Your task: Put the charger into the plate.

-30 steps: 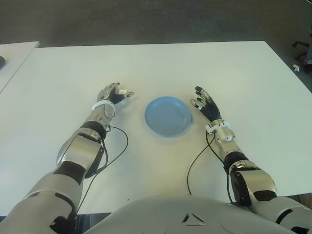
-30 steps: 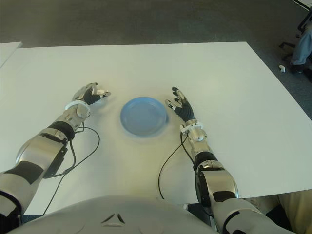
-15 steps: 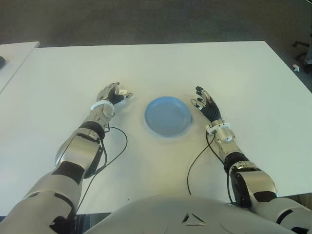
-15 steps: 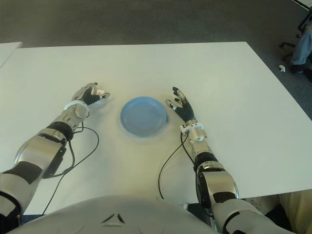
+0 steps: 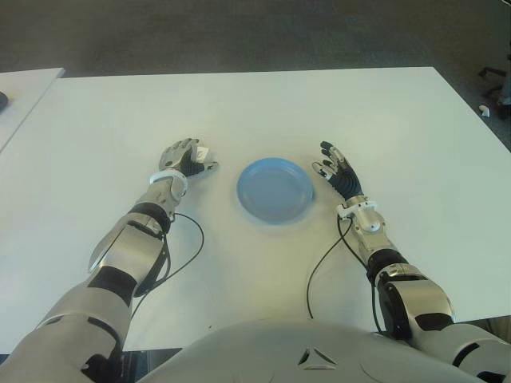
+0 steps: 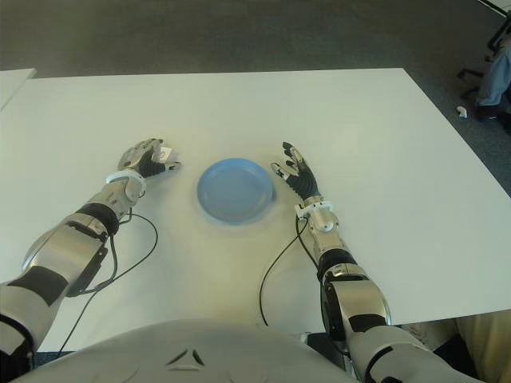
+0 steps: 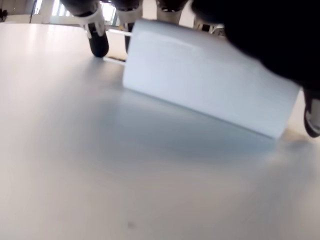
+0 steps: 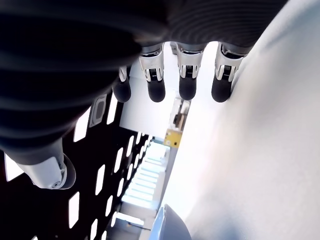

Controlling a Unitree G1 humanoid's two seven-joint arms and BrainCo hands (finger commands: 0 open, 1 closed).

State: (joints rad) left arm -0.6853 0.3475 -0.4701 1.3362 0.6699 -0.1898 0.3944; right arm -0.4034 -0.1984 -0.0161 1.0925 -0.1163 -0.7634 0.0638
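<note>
While both arms reach forward over the white table, only one hand has anything under it.

Left hand: the left hand (image 5: 182, 155) sits low on the table to the left of the plate, palm down, fingers still nearly open around the charger.
Left fingers: in the left wrist view the dark fingertips (image 7: 98, 46) show along the far edge of the white block, with the thumb side at its other end, but the hand is not yet clamped on it.
Charger: the charger (image 7: 210, 85) is a white rectangular block, tilted, one lower corner on or just above the table; from the head views only a small white corner (image 5: 203, 152) shows past the fingers.
Charger's place: outside the plate, near its left rim but apart from it.
Right hand: the right hand (image 5: 338, 171) shows just beside the plate's right rim, fingers straight and spread, holding nothing; its wrist view shows four fingertips (image 8: 187, 87) extended with bare table beneath.
Plate: the blue plate (image 5: 275, 190) lies flat between the two hands with nothing in it.
In the way: bare table lies between the charger and the plate's rim.
Table: the white table (image 5: 263, 112) carries only the plate, the charger, the hands and two black cables.
Cables: one black cable (image 5: 185, 254) loops beside the left forearm, another cable (image 5: 319, 263) trails beside the right forearm.
Beyond: dark floor (image 5: 239, 36) lies past the far table edge, and a second white tabletop (image 5: 20, 88) shows at far left.
</note>
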